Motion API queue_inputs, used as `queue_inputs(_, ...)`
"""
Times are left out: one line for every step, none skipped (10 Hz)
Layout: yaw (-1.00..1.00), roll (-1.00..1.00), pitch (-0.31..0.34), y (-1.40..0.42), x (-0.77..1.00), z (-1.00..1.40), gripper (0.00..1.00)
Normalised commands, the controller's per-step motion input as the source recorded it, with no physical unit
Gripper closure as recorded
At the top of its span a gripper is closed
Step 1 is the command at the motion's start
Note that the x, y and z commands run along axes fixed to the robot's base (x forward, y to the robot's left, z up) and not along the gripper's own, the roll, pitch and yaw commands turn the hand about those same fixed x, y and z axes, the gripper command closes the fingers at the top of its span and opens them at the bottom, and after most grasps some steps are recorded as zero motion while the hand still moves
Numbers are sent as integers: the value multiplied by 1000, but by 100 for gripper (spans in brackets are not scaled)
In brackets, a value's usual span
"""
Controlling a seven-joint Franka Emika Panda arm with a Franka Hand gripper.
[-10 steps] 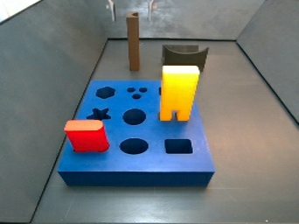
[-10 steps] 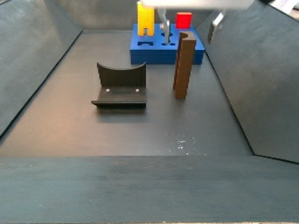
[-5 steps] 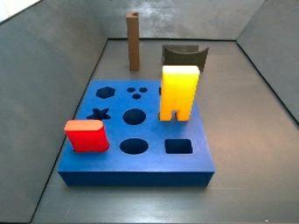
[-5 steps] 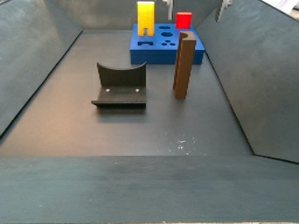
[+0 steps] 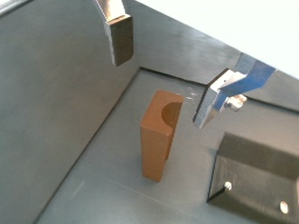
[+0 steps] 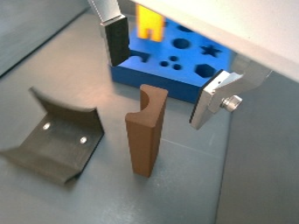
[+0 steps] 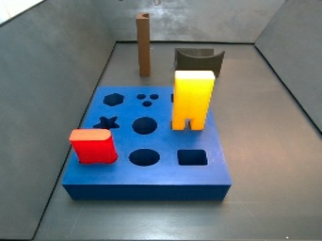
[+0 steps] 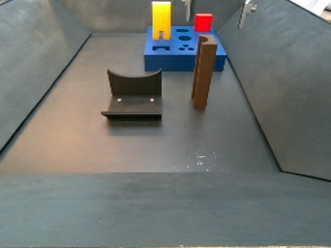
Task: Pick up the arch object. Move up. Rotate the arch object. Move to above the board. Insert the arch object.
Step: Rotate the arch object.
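Gripper (image 6: 158,61) hangs over the arch (image 6: 145,129), jaws wide apart, nothing between the fingers (image 6: 215,98). In both wrist views the arch (image 5: 160,133), a brown upright block with a curved notch in its top, stands on the floor right below the gap, not touched. In a side view only a fingertip shows at the top edge (image 8: 247,11), well above the arch (image 8: 203,75).

Arch stands beside the fixture (image 8: 132,94) and near the board (image 8: 187,51), apart from both. Board (image 7: 151,141) already carries a yellow piece (image 7: 193,98) and a red piece (image 7: 93,145); other holes are free.

Progress: nothing done yet, I judge. Arm looks lined up for the grasp. Left: descend, close on arch, lift, rotate, carry above board, insert.
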Motion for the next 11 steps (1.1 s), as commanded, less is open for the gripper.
queue_inputs(-1000, 3, 10, 12, 36, -32, 0)
queue_inputs(-1000, 4, 10, 12, 37, -31, 0)
queue_inputs(-1000, 4, 11, 12, 37, -30, 0)
queue_inputs(-1000, 4, 12, 13, 37, -29, 0)
queue_inputs(-1000, 5, 13, 13, 37, -28, 0)
queue_inputs(-1000, 5, 13, 13, 37, -28, 0)
queue_inputs(-1000, 6, 15, 13, 37, -28, 0)
queue_inputs(-1000, 6, 16, 13, 37, -28, 0)
queue_inputs(-1000, 7, 19, 13, 37, -28, 0)
queue_inputs(-1000, 8, 21, 13, 37, -28, 0)
queue_inputs(-1000, 9, 25, 13, 37, -28, 0)
